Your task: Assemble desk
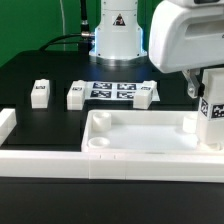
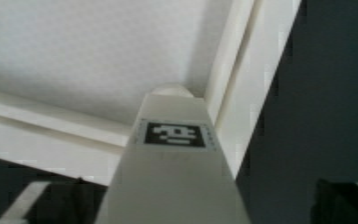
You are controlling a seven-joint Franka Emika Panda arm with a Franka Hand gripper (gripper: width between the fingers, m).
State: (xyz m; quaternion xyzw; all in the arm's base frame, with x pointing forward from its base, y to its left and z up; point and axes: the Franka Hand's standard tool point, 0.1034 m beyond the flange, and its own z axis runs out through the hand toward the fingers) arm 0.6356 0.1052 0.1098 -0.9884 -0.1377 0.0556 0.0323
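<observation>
Four short white legs are out, and only one is near the arm. In the exterior view, the tabletop point(image 1: 140, 150) lies rim up at about five o'clock on the black table point(image 1: 60, 75). It rests against a low white border rail point(image 1: 40, 160) that runs along the six o'clock edge.

The fourth leg point(image 1: 212, 112) stands upright at the tabletop's three o'clock end, over its near corner, with its tag facing the exterior view. The gripper point(image 1: 204, 90) hangs over it, and one dark finger point(image 1: 193, 85) shows just beside the leg's top. The fingers do not press on the leg yet but sit loose around it. The wrist view looks down the same leg point(image 2: 172, 165) onto the tabletop point(image 2: 87, 60).

Toward ten o'clock sits the far-left leg point(image 1: 40, 93), apart from the others. The second leg point(image 1: 76, 95) and third leg point(image 1: 147, 95) flank the marker board point(image 1: 113, 92) near twelve o'clock, each just beside it.
</observation>
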